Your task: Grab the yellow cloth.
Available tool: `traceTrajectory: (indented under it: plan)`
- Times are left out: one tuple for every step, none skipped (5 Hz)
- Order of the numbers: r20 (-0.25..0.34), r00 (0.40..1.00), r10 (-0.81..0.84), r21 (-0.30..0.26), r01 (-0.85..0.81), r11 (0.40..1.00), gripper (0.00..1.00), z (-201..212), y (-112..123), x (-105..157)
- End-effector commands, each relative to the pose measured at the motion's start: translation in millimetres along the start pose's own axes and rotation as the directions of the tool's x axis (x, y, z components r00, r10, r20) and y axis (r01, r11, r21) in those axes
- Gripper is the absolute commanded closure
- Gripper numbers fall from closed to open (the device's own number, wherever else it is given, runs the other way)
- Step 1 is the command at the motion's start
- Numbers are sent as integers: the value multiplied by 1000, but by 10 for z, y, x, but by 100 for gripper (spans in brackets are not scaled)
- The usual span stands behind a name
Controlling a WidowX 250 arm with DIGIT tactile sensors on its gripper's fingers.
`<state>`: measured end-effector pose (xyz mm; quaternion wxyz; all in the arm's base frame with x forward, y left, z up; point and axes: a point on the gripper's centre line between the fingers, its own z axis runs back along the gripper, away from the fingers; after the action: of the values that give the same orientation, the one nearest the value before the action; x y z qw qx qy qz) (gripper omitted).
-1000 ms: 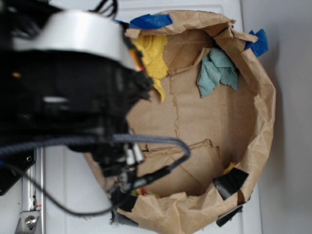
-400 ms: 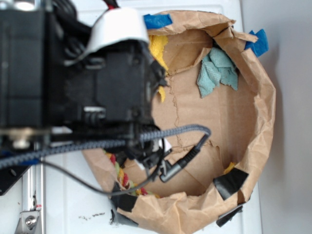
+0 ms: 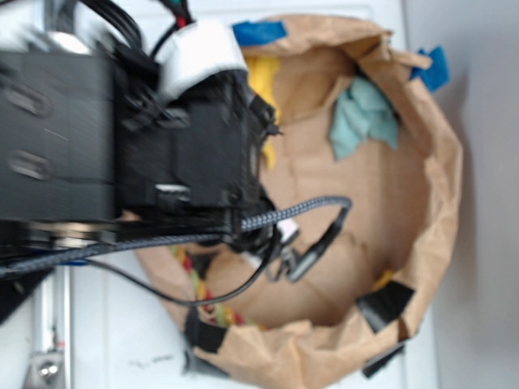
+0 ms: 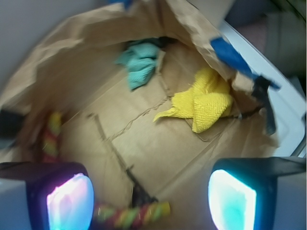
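a: exterior view, items?
b: brown paper bin on white counter. yellow cloth at its top-left wall, mostly hidden by black arm. teal rag at upper right, braided rope at lower left. hand itself seen from above here.

a: wrist view?
b: hand wide, nothing between its glowing fingertips. yellow cloth crumpled on the bin floor by the right wall, well apart from the hand. teal rag at the far wall; rope between the fingertips, below.
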<state>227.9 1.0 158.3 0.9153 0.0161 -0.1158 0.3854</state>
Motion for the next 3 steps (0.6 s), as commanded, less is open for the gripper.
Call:
traceTrajectory:
  plan:
    - [47, 954, 297, 35, -299, 954, 0, -347, 53, 6]
    - [31, 949, 314, 63, -316, 947, 0, -553, 87, 79]
    - [24, 938, 345, 101, -345, 933, 0, -705, 111, 165]
